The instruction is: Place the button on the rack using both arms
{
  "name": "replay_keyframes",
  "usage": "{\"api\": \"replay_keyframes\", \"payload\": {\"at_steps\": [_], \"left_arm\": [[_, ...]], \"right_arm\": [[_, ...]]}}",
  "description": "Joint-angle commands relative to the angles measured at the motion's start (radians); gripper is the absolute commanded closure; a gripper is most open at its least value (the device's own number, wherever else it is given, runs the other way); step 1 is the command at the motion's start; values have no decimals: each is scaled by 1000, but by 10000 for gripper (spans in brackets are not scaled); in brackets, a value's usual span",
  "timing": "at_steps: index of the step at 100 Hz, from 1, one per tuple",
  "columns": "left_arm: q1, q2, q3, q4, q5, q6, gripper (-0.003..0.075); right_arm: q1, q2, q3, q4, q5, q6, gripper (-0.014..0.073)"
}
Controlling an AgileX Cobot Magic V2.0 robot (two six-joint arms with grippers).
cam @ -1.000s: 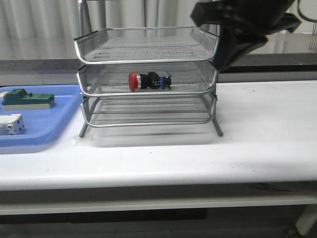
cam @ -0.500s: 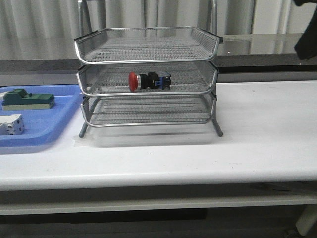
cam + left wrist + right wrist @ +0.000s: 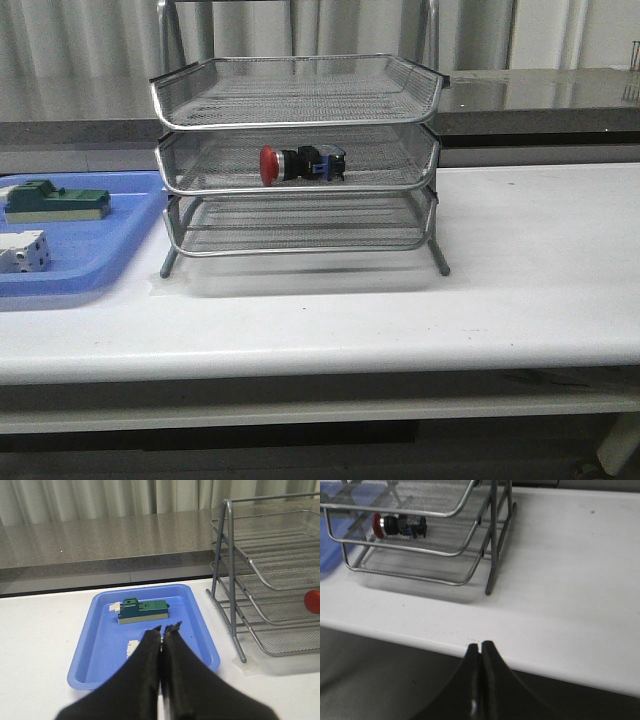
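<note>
The button (image 3: 302, 163), with red head, black body and blue rear block, lies on its side in the middle tier of the silver wire rack (image 3: 300, 100). It also shows in the right wrist view (image 3: 399, 525), and its red head shows in the left wrist view (image 3: 313, 601). My left gripper (image 3: 166, 628) is shut and empty above the blue tray (image 3: 100, 645), well away from the rack (image 3: 270, 580). My right gripper (image 3: 480, 645) is shut and empty over the table's front edge, apart from the rack (image 3: 490, 545). Neither arm shows in the front view.
A flat blue tray (image 3: 100, 255) lies left of the rack with a green block (image 3: 55, 200) and a white component (image 3: 22, 250) in it. The white table (image 3: 540, 260) stretches right of the rack. A dark counter runs behind.
The black right arm, which was above the rack's top right corner, has drawn off to the right and out of the front view. The button has not moved.
</note>
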Motion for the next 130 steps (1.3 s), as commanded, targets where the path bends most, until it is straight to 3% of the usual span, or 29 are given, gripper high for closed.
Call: {"api": "replay_keyframes", "payload": {"at_steps": [1,78,99,118,130], "left_arm": [[0,8,-27,-19,-71,-7,741],[0,8,-27,-19,-71,-7,741],[0,8,-27,-19,-71,-7,741],[0,8,-27,-19,-71,-7,741],[0,8,-27,-19,-71,-7,741]], "right_arm": [[-5,-62,-16,-5,-45,1,650],[-5,-121,-16,-5,-17,1,650],[-8,-165,-8,-87,-57,14,650],[-75,-267,69,-172,-87,137,650],[-130,-338,145,-174,-118,139,650]]}}
